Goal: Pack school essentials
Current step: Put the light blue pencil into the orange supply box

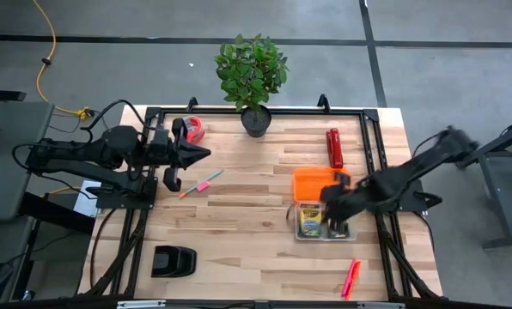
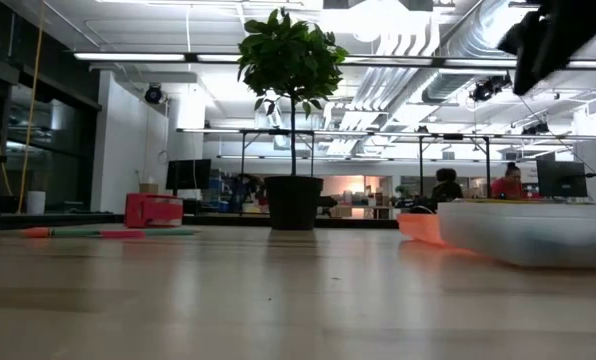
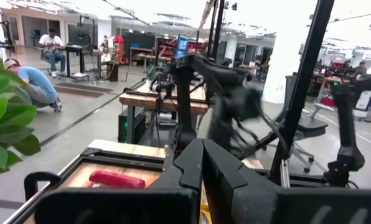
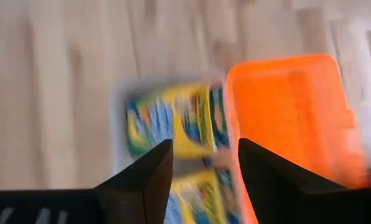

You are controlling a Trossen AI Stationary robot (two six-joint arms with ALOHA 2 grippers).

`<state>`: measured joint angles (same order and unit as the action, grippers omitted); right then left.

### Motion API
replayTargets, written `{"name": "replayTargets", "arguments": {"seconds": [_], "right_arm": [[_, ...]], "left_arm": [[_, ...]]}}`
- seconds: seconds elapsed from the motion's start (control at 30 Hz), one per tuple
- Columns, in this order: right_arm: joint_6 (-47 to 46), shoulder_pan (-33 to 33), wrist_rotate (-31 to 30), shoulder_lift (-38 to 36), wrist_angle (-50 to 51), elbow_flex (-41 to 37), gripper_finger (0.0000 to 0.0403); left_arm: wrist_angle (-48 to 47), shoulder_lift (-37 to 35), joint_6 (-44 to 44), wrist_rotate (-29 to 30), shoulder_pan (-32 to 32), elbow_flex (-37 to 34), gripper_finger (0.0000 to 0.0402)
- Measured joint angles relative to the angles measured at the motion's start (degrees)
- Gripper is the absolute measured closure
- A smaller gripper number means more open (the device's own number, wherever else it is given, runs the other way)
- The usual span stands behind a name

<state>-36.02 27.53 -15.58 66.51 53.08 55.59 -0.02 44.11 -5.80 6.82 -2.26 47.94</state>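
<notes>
Two yellow-and-green crayon boxes point(image 1: 308, 221) point(image 4: 173, 121) lie in a clear box point(image 1: 299, 233) point(image 2: 528, 232) at the right of the table. An orange lid point(image 1: 311, 182) point(image 4: 288, 118) lies against the box's far side. My right gripper point(image 1: 333, 221) point(image 4: 201, 168) hovers open above the box, pointing steeply down, with nothing between its fingers. A thin blue-and-pink pen point(image 1: 201, 183) lies left of centre. Pink markers point(image 1: 351, 276) lie at the near right edge. My left gripper point(image 1: 200, 154) point(image 3: 201, 165) waits shut at the far left, held level above the table.
A potted plant point(image 1: 254, 81) point(image 2: 293, 200) stands at the far middle, with a red tape roll point(image 1: 193, 129) to its left under the left arm. A red cylinder point(image 1: 333, 148) lies beyond the lid. A black object point(image 1: 173, 261) sits near the front left.
</notes>
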Motion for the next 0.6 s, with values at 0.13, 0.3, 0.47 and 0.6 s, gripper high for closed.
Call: {"name": "replayTargets", "arguments": {"seconds": [0.13, 0.3, 0.47, 0.6], "right_arm": [[-10.16, -2.93, -4.94, -13.83, -20.24, -13.08, 0.0231], [-5.69, -9.2, -10.89, -20.23, -51.85, -23.72, 0.0231], [8.57, -14.36, -10.29, -19.63, -68.28, -23.28, 0.0231], [15.84, -16.15, -10.12, -19.61, -69.0, -20.56, 0.023]], "left_arm": [[-1.74, 0.01, -1.09, 0.02, 0.0, 0.0, 0.0401], [-1.97, -0.02, -2.06, 0.06, 0.0, 0.0, 0.0402], [-1.96, -0.02, -1.97, 0.06, 0.0, 0.0, 0.0402], [-1.96, -0.02, -1.82, 0.06, 0.0, 0.0, 0.0402]]}}
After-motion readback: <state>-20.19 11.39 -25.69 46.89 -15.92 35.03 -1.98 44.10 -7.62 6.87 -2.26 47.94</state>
